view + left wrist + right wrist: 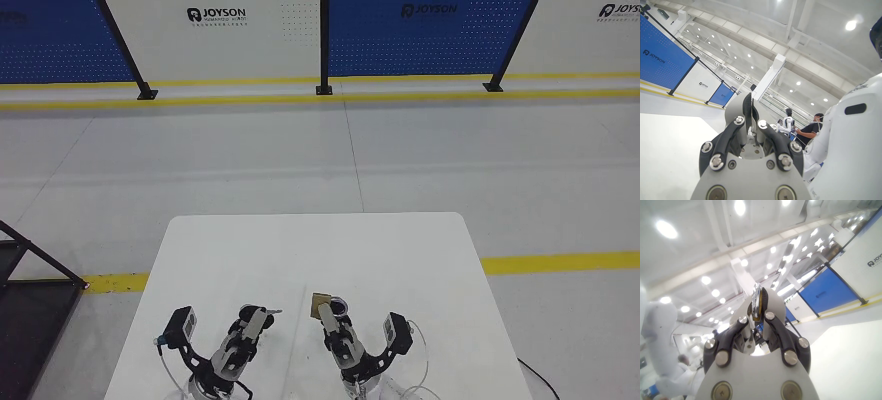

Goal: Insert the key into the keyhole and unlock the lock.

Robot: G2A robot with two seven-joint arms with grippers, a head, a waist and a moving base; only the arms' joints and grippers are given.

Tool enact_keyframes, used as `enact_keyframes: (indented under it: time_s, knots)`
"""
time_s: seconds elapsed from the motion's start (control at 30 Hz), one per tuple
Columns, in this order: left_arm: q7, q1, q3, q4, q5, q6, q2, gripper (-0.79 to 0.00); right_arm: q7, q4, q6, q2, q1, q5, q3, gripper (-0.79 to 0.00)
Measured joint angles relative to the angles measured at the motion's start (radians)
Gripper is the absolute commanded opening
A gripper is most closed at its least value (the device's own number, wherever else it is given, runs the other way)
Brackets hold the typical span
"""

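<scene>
Both arms hover well above the near part of the white table (310,250), a short way apart. In the top view my left gripper (262,316) is shut on a small silver key (272,311) whose tip sticks out toward the other arm. Its black pads (748,108) are pressed together in the left wrist view, hiding the key. My right gripper (328,314) is shut on a brass padlock (321,303). The lock's chrome shackle (755,298) and brass body (754,317) sit between the fingers. Key and lock are apart.
The far half of the table top (320,240) is bare white. A black frame (30,275) stands off the table's left side. Blue and white barrier panels (420,35) line the floor far behind.
</scene>
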Motion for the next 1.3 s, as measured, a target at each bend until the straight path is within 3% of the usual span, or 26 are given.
enact_keyframes:
  time_s: [0.43,0.77,1.3]
  knots:
    - [0.014,-0.042,0.046,0.036,-0.006,0.018,-0.016,-0.785,-0.007,0.005,0.008,-0.01,0.024,0.014,-0.02,-0.785]
    - [-0.043,-0.096,0.075,0.059,-0.061,0.048,-0.023,-0.785,-0.007,0.005,0.008,-0.01,0.024,0.014,-0.02,-0.785]
    - [-0.098,-0.12,0.105,0.061,-0.093,0.047,-0.03,-0.785,-0.007,0.005,0.008,-0.01,0.024,0.014,-0.02,-0.785]
